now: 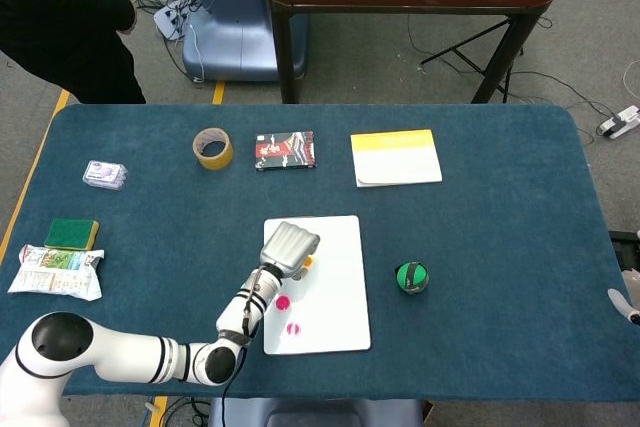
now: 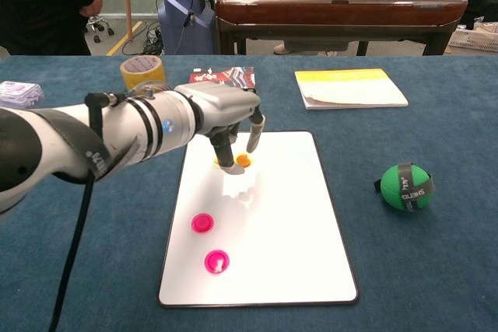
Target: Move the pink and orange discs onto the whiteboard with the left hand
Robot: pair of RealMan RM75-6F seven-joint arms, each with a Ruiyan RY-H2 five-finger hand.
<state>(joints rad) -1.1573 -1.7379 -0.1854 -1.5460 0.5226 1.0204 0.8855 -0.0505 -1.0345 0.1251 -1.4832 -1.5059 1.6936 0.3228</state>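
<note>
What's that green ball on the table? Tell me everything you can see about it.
The green ball is round and bright green, wrapped by a crossing dark band with pale lettering too small to read. It rests still on the blue table cloth, to the right of the whiteboard and apart from it. Nothing touches it but the table; the left hand is over the board, away from it.

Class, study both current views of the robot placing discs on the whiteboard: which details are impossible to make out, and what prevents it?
- Orange disc: chest view shows it between the left hand fingers; whether it is pinched or released is hidden. Head view: the hand partly covers it.
- Right hand: cut off by the right edge in the head view, absent from the chest view.
- Labels on the packet: too small.
</note>
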